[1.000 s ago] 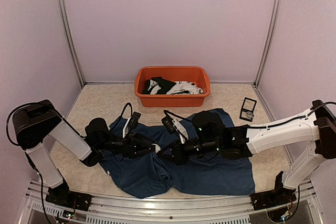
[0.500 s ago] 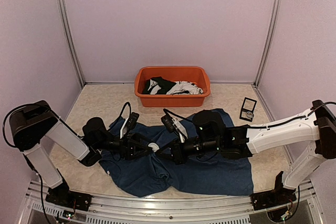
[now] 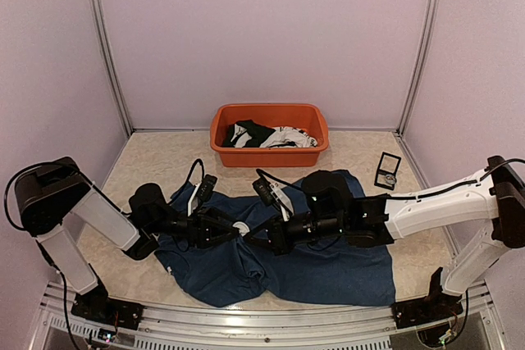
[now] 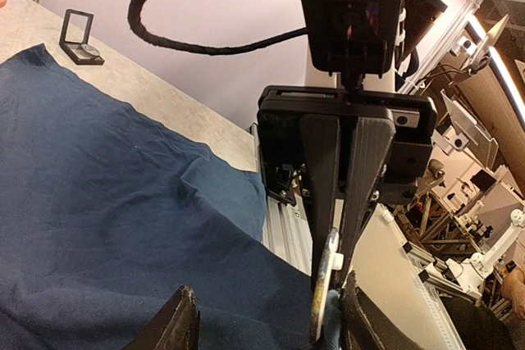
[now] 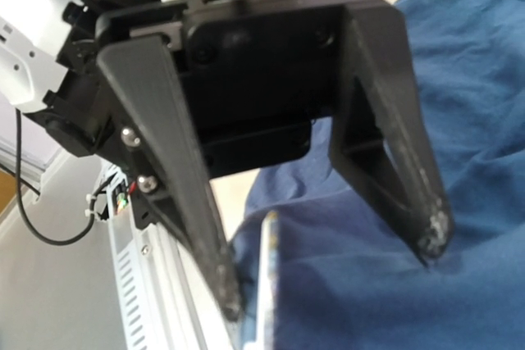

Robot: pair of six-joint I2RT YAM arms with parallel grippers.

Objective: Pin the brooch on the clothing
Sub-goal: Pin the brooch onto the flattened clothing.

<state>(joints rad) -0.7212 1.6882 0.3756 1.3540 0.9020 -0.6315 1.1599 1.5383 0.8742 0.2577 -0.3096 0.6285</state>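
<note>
A: Pale lilac walls (image 3: pixel 262 30) and a speckled beige table (image 3: pixel 156 161). What are the claws doing?

B: The right claw (image 4: pixel 338 272) is pinched together on the brooch (image 4: pixel 322 301), a thin pale disc seen edge-on low in the left wrist view. The left claw (image 5: pixel 330 272) faces it with its jaws apart, astride the disc. One fingertip (image 5: pixel 228 301) stands just beside the disc's edge, and the other is well off to the left in that view.

A: And the clothing?

B: The navy T-shirt (image 3: pixel 328 272) lies rumpled across the lower middle of the overhead view, directly under both claws. The brooch sits near its centre, where the cloth is bunched. I cannot tell whether the disc touches the fabric.

A: Anything else around?

B: An orange tub (image 3: pixel 225 153) at upper centre holds black and white garments (image 3: pixel 267 135). A small open black case (image 3: pixel 387 170) lies at the right, near the wall.

A: What could go wrong?

B: I'd judge the hold is the weak spot. The disc is gripped by a thin edge, so if the left jaws close off-centre, the near finger could push it askew or knock it out. The soft, bunched cloth might also give way under the pin, or the pin might catch two layers.
</note>
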